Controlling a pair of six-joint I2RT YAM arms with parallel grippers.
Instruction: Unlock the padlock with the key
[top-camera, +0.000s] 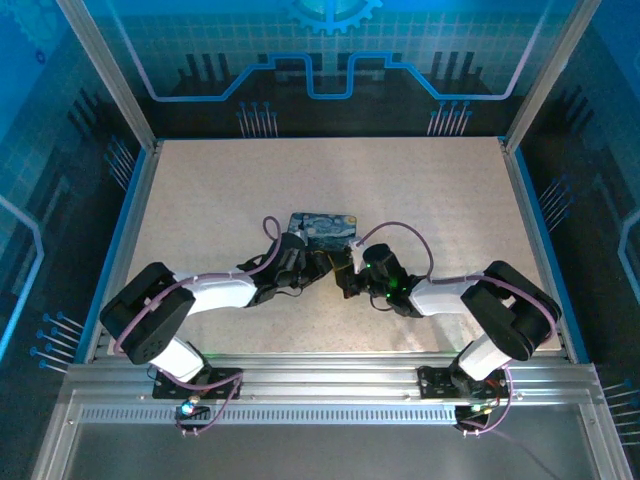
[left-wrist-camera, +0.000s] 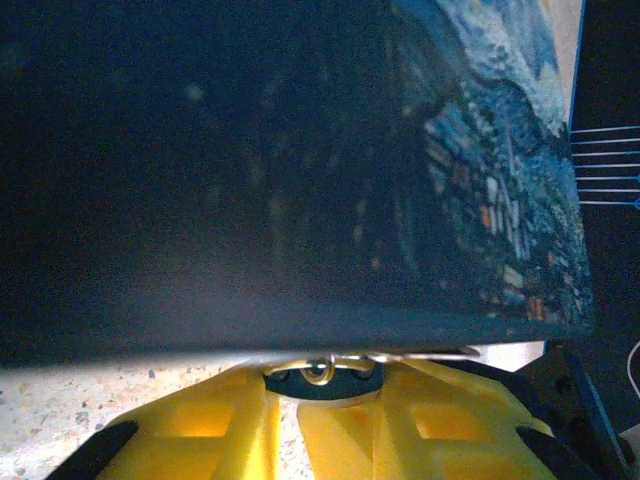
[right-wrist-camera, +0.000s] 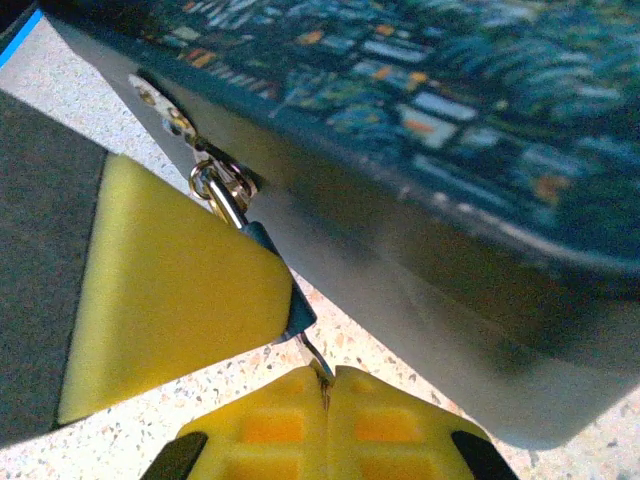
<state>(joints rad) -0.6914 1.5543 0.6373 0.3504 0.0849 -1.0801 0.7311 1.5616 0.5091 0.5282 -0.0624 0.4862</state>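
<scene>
- Currently the left gripper (left-wrist-camera: 300, 410) is clamped on the padlock (left-wrist-camera: 322, 383), which hangs at the tin box (left-wrist-camera: 300, 200) front edge; brace it rigid.
- The key (right-wrist-camera: 312, 352) meets the padlock's lower end; seating depth unclear.
- The right gripper (right-wrist-camera: 327, 385) jaws are together, pinching the key: align the shaft, seat it fully, then twist slowly.

The tin box (top-camera: 323, 228) carries a painted pattern of swirling dark blue with yellow, orange and white dabs, and its side wall is dark grey-blue. The padlock (right-wrist-camera: 298, 312) has a dark teal body and a silver shackle, the key (right-wrist-camera: 314, 356) is grey metal, and the jaws of the left gripper (left-wrist-camera: 285, 410) and the right gripper (right-wrist-camera: 328, 390) are bright yellow. The table (top-camera: 200, 200) is pale beige with fine dark speckles.
</scene>
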